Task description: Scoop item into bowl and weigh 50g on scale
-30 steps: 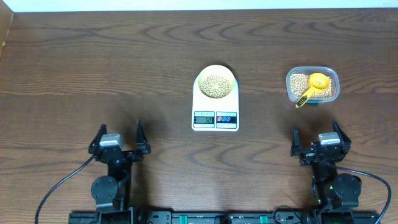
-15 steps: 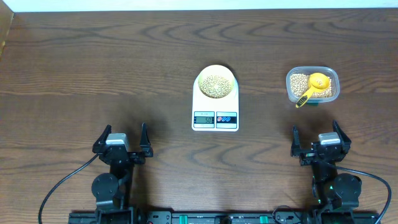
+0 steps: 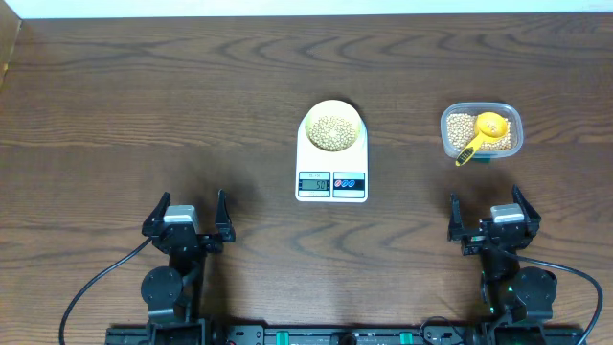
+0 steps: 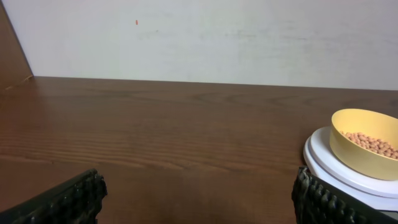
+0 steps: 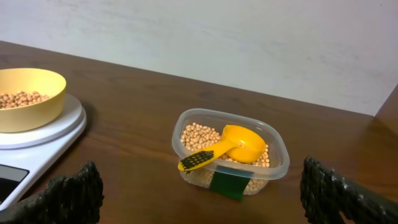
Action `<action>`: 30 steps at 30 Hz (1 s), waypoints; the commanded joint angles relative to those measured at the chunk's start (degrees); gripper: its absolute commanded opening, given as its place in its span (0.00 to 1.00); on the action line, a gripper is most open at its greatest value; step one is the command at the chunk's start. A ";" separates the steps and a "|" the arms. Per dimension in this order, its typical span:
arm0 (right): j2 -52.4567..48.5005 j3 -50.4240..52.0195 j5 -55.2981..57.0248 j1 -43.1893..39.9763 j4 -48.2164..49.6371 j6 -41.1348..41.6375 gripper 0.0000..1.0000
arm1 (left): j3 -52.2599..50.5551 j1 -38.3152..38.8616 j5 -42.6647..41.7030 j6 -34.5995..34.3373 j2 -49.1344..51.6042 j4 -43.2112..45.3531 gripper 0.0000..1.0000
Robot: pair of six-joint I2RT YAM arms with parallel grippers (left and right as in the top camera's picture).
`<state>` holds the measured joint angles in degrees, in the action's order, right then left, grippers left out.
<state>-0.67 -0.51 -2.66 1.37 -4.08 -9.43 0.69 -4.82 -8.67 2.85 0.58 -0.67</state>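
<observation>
The pale yellow bowl [image 3: 332, 127] stands on the white scale [image 3: 331, 182] at the table's middle and holds tan beans [image 3: 332, 130]. The bowl [image 4: 364, 143] on the scale [image 4: 342, 174] shows at the right of the left wrist view, and the bowl [image 5: 28, 96] at the left of the right wrist view. More beans [image 3: 461, 126] fill a clear tub [image 3: 481, 131] at the right, with a yellow scoop [image 3: 485, 131] lying in it. My left gripper [image 3: 184, 217] and right gripper [image 3: 488, 216] are open and empty near the front edge, far from the scale.
The clear tub [image 5: 230, 149] with its green label and the scoop [image 5: 227, 146] sit just ahead of the right gripper [image 5: 199, 193]. The left gripper [image 4: 199, 196] faces bare wood. A pale wall runs behind the table's far edge.
The left gripper shifted slightly toward the front and right between one second and half a second ago, then stayed still. The right arm has not moved.
</observation>
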 commanded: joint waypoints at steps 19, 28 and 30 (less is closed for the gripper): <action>0.39 0.20 0.59 0.55 -0.20 0.81 0.99 | -0.46 -0.20 -0.50 -0.07 -0.46 -2.97 0.98; 0.37 0.20 0.59 0.55 -0.20 0.81 0.99 | -0.46 -0.20 -0.59 -0.07 -0.46 -2.75 0.98; 0.39 0.20 0.59 0.55 -0.20 0.81 0.99 | -0.46 -0.20 -0.57 -0.07 -0.37 -2.75 0.98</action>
<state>-0.67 -0.51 -2.66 1.37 -4.08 -9.43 0.69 -4.82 -8.64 2.83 0.58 -0.64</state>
